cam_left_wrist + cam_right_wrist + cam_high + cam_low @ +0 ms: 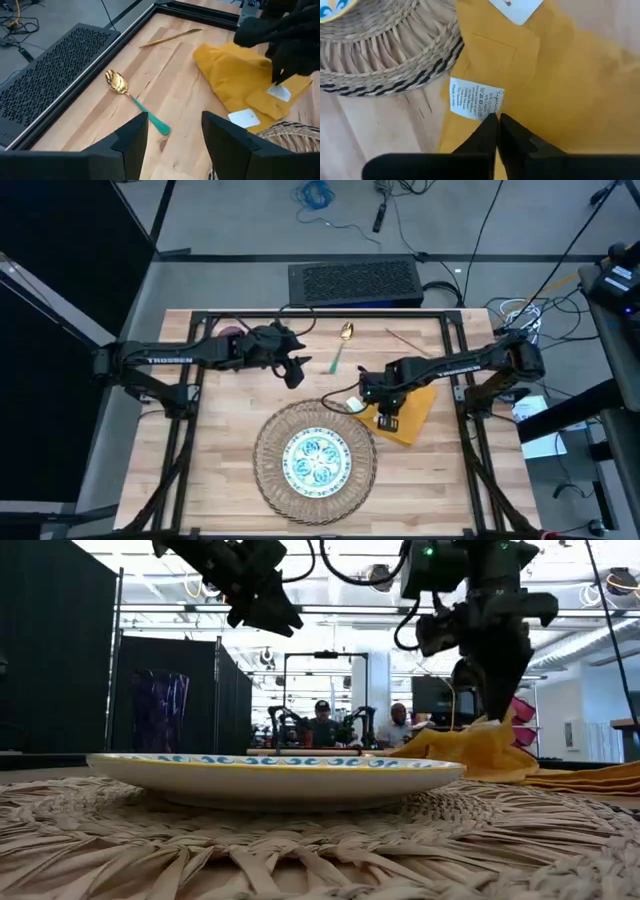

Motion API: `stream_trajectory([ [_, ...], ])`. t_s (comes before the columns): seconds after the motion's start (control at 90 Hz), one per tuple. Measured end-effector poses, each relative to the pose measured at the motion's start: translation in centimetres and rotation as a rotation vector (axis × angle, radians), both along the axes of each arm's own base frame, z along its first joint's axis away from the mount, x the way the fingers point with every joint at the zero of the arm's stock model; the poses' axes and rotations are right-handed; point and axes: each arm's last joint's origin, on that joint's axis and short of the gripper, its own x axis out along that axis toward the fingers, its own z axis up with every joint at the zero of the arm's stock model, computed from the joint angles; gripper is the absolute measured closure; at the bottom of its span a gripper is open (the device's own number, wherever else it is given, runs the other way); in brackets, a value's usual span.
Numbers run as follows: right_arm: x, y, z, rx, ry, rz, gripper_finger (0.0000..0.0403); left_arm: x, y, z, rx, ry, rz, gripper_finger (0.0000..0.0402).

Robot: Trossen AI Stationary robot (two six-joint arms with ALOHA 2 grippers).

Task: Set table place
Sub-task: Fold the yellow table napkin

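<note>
Two dark arms reached over the table (pixel 200 480), a light plank top in a black frame. The right gripper (pixel 388 418) was down at the yellow napkin (pixel 412 412), which lay crumpled just beside the round wicker mat (pixel 268 470) on its right side, one edge touching or slightly overlapping the mat's rim. In the right wrist view its fingers (pixel 487 132) were pressed together with their tips on the cloth beside the white care label (pixel 476 99); whether any fabric was pinched between them could not be told. In the low view the napkin (pixel 490 752) rose in a peak under that gripper (pixel 490 690).

The left gripper (pixel 294 372) hung above the table towards the far left, fingers (pixel 131 137) spread and holding nothing. Just beyond it lay the spoon (pixel 340 348), gold bowl towards the far edge, teal handle pointing back at the mat. A thin knife-like piece (pixel 408 340) lay farther right near the far frame, well apart from the spoon. A second white tag (pixel 244 118) showed on the napkin close to the mat's edge.

On the middle of the mat sat the white plate (pixel 316 458) with its teal pattern. A purple cup (pixel 232 330) stood partly hidden under the left arm at the far left corner. Beyond the table lay a black perforated box (pixel 352 280) and loose cables (pixel 316 194) on the floor. Far off in the room, the low view showed seated people (pixel 322 720).
</note>
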Motion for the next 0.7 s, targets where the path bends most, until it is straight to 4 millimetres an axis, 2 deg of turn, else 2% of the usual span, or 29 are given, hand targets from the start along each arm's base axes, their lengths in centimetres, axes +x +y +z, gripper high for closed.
stream_trajectory([
  [0.311, -1.5, 0.3, 0.0, 0.016, 0.147, 0.027, 0.0259, 0.0, 0.0, 0.0, -0.003, -0.001, 0.002, 0.0230],
  [0.433, -1.6, 0.2, 0.1, -0.047, 0.158, 0.062, 0.0238, 0.0, 0.0, 0.0, -0.004, -0.001, 0.002, 0.0230],
  [0.544, -1.0, -0.3, 0.6, -0.153, 0.098, 0.091, 0.0263, 0.0, 0.0, 0.0, -0.004, -0.001, 0.002, 0.0230],
  [0.7, 0.5, -1.2, 1.2, -0.173, -0.048, 0.127, 0.0383, 0.0, 0.0, 0.0, -0.004, -0.002, 0.003, 0.0230],
])
